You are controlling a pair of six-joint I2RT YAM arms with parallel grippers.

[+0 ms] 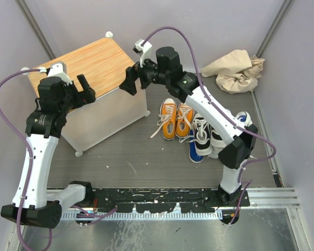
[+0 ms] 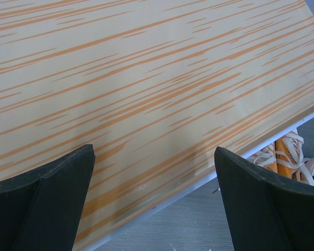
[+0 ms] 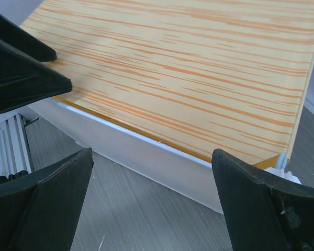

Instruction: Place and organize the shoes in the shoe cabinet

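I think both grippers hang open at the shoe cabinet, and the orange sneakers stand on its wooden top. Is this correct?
Not quite. The top external view shows the orange sneakers on the table beside the shoe cabinet, not on its top. The left gripper and right gripper are indeed open there.

Fingers (image 3: 44,209) spread wide, shoe cabinet (image 3: 199,78) front edge framed between.
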